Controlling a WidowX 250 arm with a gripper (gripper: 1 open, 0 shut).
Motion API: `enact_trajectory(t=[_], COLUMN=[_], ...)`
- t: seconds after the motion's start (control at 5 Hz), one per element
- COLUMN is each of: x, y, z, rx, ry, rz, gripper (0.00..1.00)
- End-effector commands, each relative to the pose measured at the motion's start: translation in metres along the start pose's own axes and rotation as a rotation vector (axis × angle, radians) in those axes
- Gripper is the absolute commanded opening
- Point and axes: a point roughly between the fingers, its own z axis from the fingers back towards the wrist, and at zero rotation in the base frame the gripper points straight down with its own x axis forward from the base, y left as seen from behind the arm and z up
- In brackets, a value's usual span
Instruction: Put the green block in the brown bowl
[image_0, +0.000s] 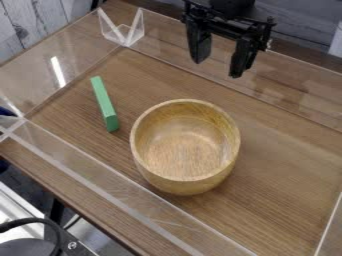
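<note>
The green block (104, 104) is a thin flat bar lying on the wooden table at the left, its long side running away from me. The brown bowl (186, 146) stands upright just right of it, with a small gap between them, and it holds nothing. My gripper (221, 58) hangs over the far middle of the table, pointing down, beyond the bowl and to the right of the block. Its two black fingers stand apart, open, with nothing between them.
Clear acrylic walls (80, 170) fence the wooden table (287, 130) on the left and front. A clear plastic bracket (123, 28) sits at the far left corner. A dark object shows under the table at bottom left.
</note>
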Motion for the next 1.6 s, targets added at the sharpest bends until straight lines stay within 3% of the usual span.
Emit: enact_trajectory(t=[0.0, 0.4, 0.8, 1.4], x=[-0.008, -0.047, -0.072, -0.074], y=[0.013, 0.061, 0.118, 0.137], z=[-0.005, -0.007, -0.012, -0.048], rx=[0.003, -0.001, -0.003, 0.018], ry=[0.012, -0.025, -0.047, -0.009], rz=[0.026, 0.127, 0.268, 0.346], gripper=[1.00, 1.00, 1.00, 1.00])
